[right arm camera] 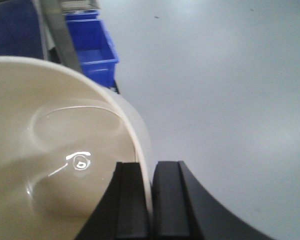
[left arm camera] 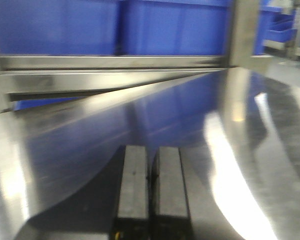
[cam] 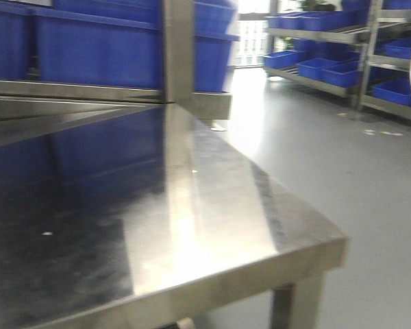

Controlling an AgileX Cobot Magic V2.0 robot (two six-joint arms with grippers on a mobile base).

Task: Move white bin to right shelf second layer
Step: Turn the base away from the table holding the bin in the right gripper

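Right wrist-mounted view: right pincer (right arm camera: 152, 169) pinches the wall of the white bin (right arm camera: 50, 145); left pincer (left arm camera: 151, 151) pressed together.

You are looking at a warehouse or factory stockroom. Large blue plastic crates (cam: 96, 48) fill steel-framed racks (cam: 368, 55) close by and across the aisle. A polished steel table (cam: 212, 226) stands before you, and a smooth grey floor (cam: 342, 171) runs between them.

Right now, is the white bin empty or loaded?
Empty, as far as shown: the white bin shows a bare cream inside with only glare, its wall pinched by the right gripper.
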